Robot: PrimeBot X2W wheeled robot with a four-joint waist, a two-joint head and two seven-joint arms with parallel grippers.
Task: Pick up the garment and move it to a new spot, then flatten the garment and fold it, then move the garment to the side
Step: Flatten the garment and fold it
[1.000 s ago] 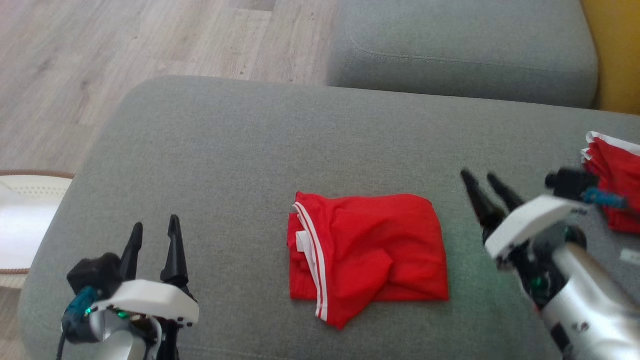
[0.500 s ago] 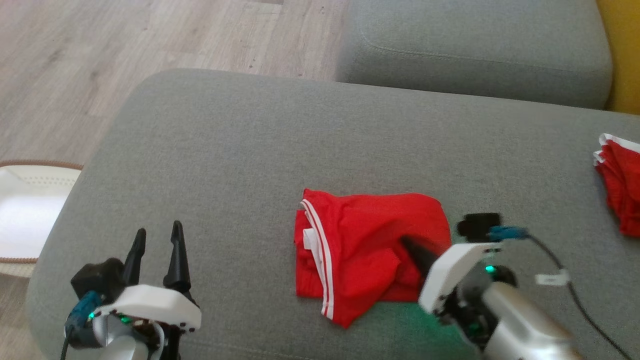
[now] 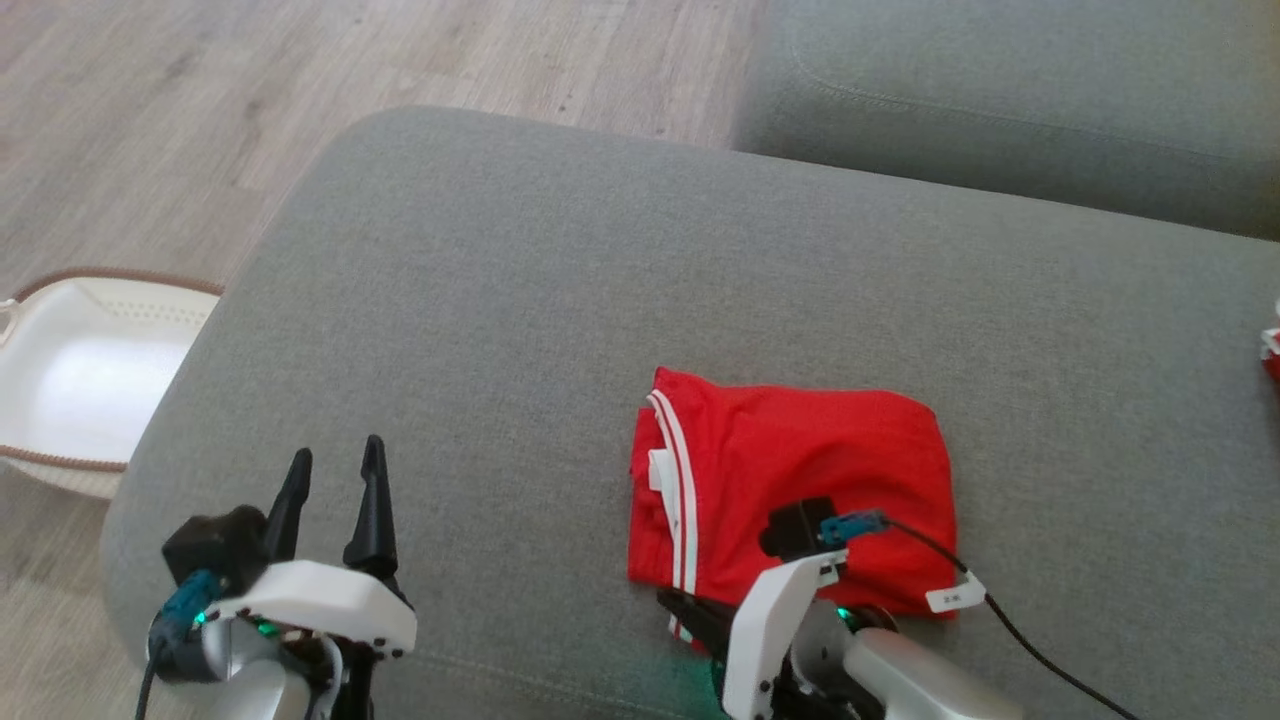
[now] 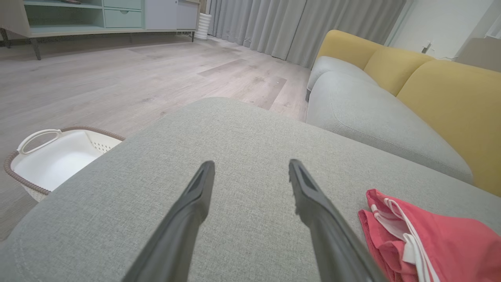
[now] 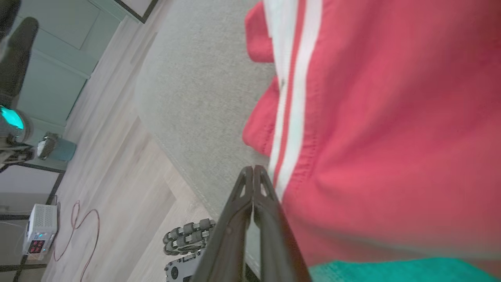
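Looking over the scene: a broad grey cushion (image 3: 560, 300) with rounded corners is the work surface. Pale wood floor (image 3: 150, 120) runs off its far side and off its left end. Grey curtains (image 4: 293, 27) and a low cabinet (image 4: 98, 15) stand well beyond the cushion's far edge.

Garment (image 3: 800, 480): red with white stripes, folded into a rough rectangle. It lies on the cushion near the front edge, right of the cushion's middle, striped edge toward the cushion's left end.

Edges and room:
- The cushion's far half and its whole left half are bare fabric.
- Only a narrow strip of cushion separates the garment from the front edge.
- The seam along the cushion's front edge shows in the right wrist view, with floor below it.

Grippers:
- Left gripper (image 3: 337, 450): fingers spread apart, nothing between them, over the cushion's front left part, well apart from the garment.
- Right gripper (image 5: 253, 169): fingers pressed together, tips at the garment's striped corner by the cushion's front edge. Cannot tell whether any cloth is caught between them.

Other things:
- White basket (image 3: 110, 283) with a brown rim on the floor, just off the cushion's left end.
- Second grey seat (image 3: 1000, 100) past the cushion's far right corner, with a yellow backrest (image 4: 450, 98).
- Scrap of red and white cloth (image 3: 1272, 355) at the cushion's right end.
- Black cable (image 3: 1040, 640) with a white tag runs from the right wrist across the garment's front right corner.
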